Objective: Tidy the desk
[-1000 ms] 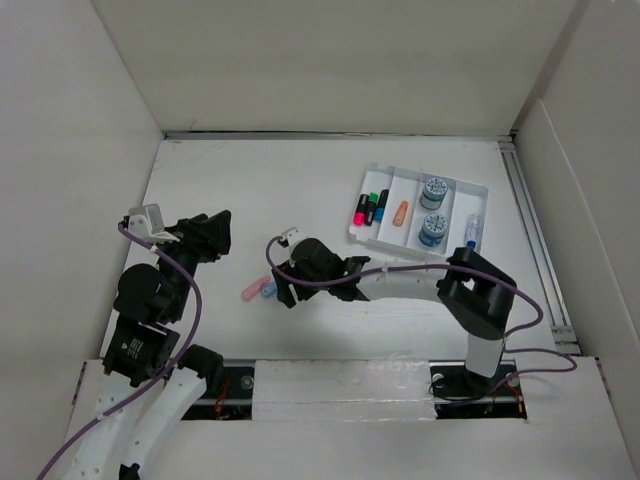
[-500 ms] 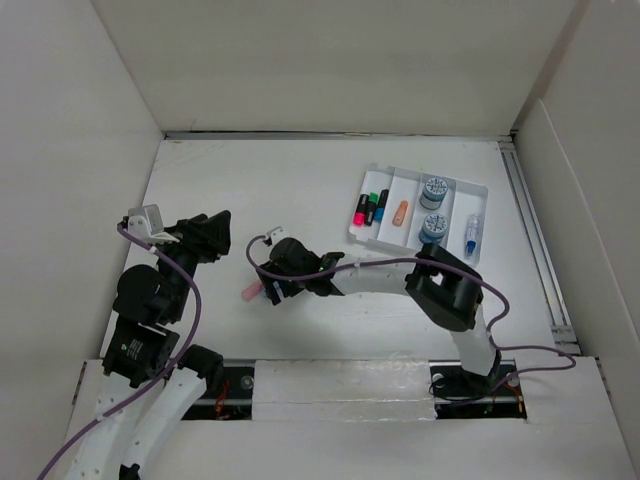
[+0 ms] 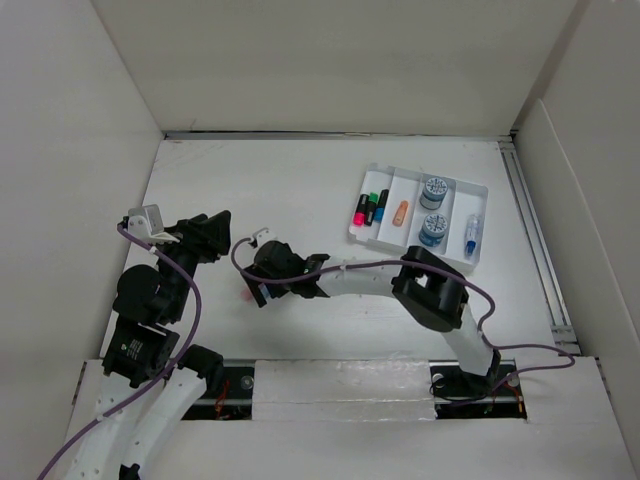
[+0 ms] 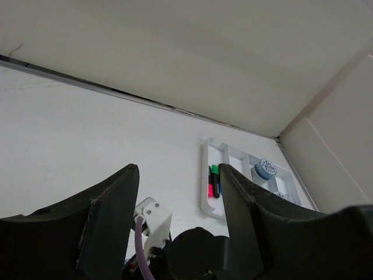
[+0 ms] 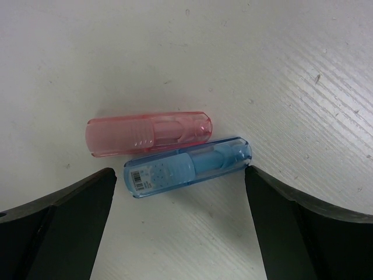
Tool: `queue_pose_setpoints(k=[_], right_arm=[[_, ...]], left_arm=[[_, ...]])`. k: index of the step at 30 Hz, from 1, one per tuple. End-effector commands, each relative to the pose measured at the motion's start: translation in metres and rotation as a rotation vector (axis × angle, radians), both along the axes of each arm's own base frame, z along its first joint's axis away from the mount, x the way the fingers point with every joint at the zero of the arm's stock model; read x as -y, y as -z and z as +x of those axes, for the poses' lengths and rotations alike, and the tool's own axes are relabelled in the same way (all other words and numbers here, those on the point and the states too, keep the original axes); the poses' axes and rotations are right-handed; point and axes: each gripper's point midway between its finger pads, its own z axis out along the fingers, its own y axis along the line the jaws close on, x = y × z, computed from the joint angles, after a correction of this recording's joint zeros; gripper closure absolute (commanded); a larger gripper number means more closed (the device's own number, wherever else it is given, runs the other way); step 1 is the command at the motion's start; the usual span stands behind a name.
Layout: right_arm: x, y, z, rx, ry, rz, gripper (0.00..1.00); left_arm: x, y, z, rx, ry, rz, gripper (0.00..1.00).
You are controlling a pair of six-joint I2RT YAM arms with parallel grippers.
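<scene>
Flanking pink tube (image 5: 148,133) and blue tube (image 5: 187,166), right gripper (image 5: 179,181) gapes wide; overhead, both mostly hidden.

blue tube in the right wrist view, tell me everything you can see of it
The blue tube is a small capsule of clear blue plastic with a rounded right end, a white barcode label near its left end and a darker blue core showing through. It lies flat on the desk, slightly slanted, alongside a pink tube that it appears to touch. It sits between the fingers of the open right gripper, which do not touch it.
</scene>
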Motion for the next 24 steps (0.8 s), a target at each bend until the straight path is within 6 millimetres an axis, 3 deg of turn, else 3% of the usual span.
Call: queue_pose_setpoints(k=[1,5,10,15,16,24], right_arm=[[-0.009,0.002,-0.008,0.002,-0.019,-0.013,0.02],[-0.009,0.008,-0.004,0.031,0.004,-0.047,0.07],[0.01,0.026,0.007,0.107,0.072,-0.134,0.16],[0.032,0.027,0.015,0.162,0.131,-0.194,0.27],[0.041,0.025,0.016,0.18,0.143,-0.203,0.35],[0.057,0.033,0.011,0.17,0.174,-0.21,0.49]], left_arm=[[0.0,-0.017,-0.002,0.055,0.005,-0.007,0.47],[-0.002,-0.017,-0.002,0.051,-0.003,-0.007,0.47],[-0.002,-0.017,-0.003,0.055,-0.001,-0.006,0.47],[-0.002,-0.018,-0.003,0.056,-0.001,-0.007,0.47],[0.0,-0.017,-0.003,0.054,0.006,-0.005,0.47],[-0.001,-0.019,-0.003,0.06,0.003,-0.008,0.47]])
